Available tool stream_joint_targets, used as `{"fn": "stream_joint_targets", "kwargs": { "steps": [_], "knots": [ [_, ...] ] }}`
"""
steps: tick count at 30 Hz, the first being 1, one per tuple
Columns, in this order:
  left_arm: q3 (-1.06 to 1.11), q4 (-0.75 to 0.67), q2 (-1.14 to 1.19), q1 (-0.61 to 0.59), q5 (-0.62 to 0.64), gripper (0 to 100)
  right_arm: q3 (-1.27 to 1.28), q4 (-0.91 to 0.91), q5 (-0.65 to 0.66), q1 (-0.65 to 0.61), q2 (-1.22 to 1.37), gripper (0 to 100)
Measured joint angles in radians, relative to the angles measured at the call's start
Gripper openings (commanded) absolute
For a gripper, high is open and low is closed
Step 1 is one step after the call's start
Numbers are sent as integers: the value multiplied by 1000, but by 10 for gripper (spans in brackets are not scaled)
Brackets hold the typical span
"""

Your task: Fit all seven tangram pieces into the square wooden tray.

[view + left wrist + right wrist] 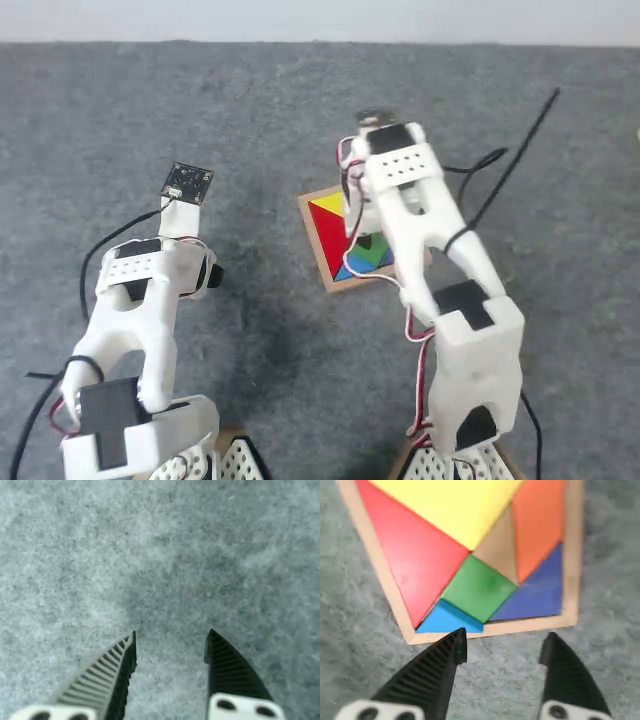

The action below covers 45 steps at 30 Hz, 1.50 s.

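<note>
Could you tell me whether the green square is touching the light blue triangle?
Touching: the right wrist view shows the green square and light blue triangle meeting along one edge, no gap.

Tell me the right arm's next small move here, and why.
Probably close the right gripper at the light blue piece to settle it into the tray. It hangs open at the rim by the light blue piece, holding nothing. The tray looks nearly filled, though the tan triangle could be the seventh piece or a bare slot.

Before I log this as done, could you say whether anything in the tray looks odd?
Two spots: the light blue triangle sits raised over the rim, and the wood-coloured triangle between the green square and orange piece could be bare tray or a piece; I cannot tell.
</note>
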Motion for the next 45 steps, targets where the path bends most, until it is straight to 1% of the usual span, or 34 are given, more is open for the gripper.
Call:
{"fn": "stream_joint_targets", "kwargs": {
  "steps": [6, 12, 20, 22, 26, 29, 31, 33, 36, 40, 42, 45],
  "knots": [
    [0, 0, 0, 0, 0, 218, 0, -18, 35, -46, 58, 180],
    [0, 0, 0, 0, 0, 218, 0, -20, 46, -49, 137, 180],
    [0, 0, 0, 0, 0, 218, -6, -35, 54, -48, 140, 179],
    [0, 0, 0, 0, 0, 218, -5, -38, 54, -49, 114, 158],
    [0, 0, 0, 0, 0, 218, -5, -38, 71, -41, -29, 110],
    [0, 0, 0, -12, 0, 218, 12, -35, 146, -43, -169, 71],
    [0, 0, -18, -25, 0, 218, 52, -34, 178, -46, -256, 59],
    [0, 23, -64, -21, 0, 218, 121, -34, 183, -51, -345, 58],
    [0, 106, -163, -18, 0, 217, 252, -55, 184, -52, -482, 58],
    [32, 193, -353, -12, 0, 217, 479, -160, 190, -51, -698, 58],
    [78, 218, -471, -11, 0, 217, 609, -222, 190, -38, -812, 58],
    [184, 226, -660, -11, 0, 217, 810, -330, 203, 21, -961, 58]
  ]
}}
